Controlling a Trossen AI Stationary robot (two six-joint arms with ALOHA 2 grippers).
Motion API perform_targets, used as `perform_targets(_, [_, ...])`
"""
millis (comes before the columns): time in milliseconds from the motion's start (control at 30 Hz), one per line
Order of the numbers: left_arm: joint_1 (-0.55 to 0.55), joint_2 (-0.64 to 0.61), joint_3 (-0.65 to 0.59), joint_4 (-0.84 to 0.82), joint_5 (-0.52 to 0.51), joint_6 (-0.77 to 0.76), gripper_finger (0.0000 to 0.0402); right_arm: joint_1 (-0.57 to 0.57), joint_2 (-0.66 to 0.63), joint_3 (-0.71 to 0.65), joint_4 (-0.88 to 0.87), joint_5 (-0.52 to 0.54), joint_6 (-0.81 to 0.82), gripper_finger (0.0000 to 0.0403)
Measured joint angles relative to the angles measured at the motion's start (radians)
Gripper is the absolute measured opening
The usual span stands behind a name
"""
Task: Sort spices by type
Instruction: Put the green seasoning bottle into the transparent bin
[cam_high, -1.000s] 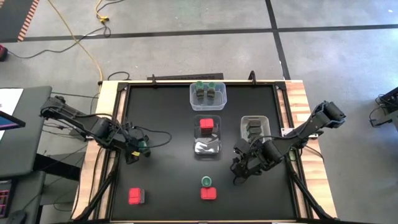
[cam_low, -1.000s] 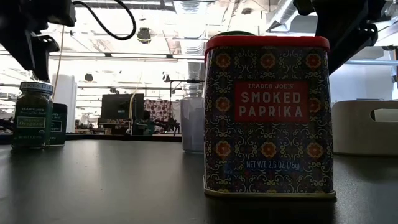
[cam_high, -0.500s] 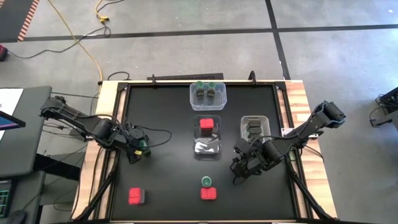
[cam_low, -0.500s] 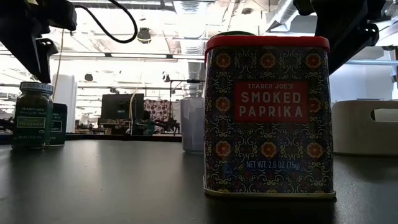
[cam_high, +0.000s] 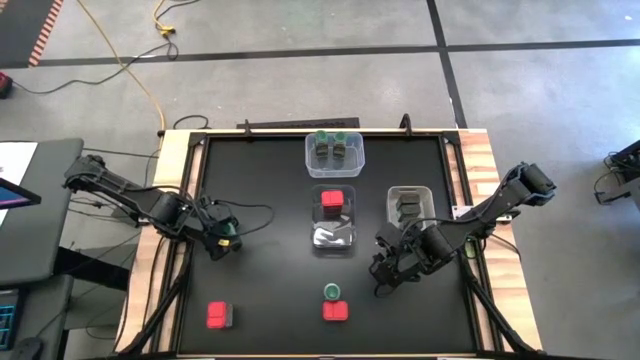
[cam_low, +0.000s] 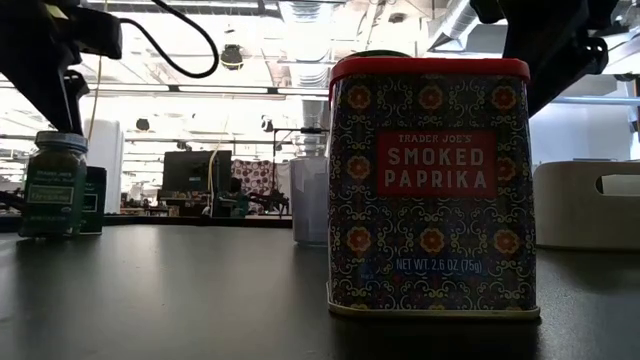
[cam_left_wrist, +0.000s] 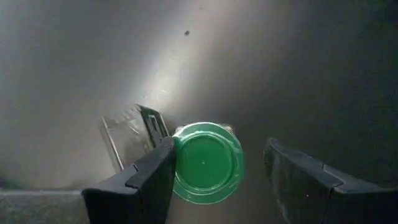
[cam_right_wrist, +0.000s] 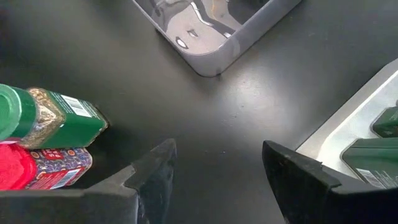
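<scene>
Treat sorting as partly done: three tubs (cam_high: 335, 166) hold spices, three containers stand loose near the desk (cam_high: 270, 290) front, the left pincer (cam_left_wrist: 217, 163) hovers above a green-lidded jar (cam_left_wrist: 207, 162) with jaws apart, and the right pincer (cam_right_wrist: 214, 163) hangs open, empty.

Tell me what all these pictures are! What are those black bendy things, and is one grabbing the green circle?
Those are two robot arms at a black table, sorting spices. One picture looks down from above, one sits at table height, and two come from cameras on the arms' wrists. The left gripper has its open fingers above a green-lidded jar; neither finger touches the lid, so it isn't squeezing. The right gripper is open and holds nothing. On the table are two clear tubs and a white one, with spices inside. Another green-lidded jar and two red paprika tins wait outside. The big tin only looks huge because it's close to that camera.
</scene>
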Motion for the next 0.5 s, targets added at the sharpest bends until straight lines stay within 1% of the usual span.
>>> perform_targets(167, [0.0, 0.002, 0.032, -0.003, 0.013, -0.002, 0.0231, 0.0, 0.0, 0.0, 0.009, 0.0, 0.0, 0.0265])
perform_targets(500, [0.0, 0.001, 0.089, -0.005, -0.007, 0.019, 0.0231, 0.0, 0.0, 0.0, 0.008, 0.0, -0.01, 0.0265])
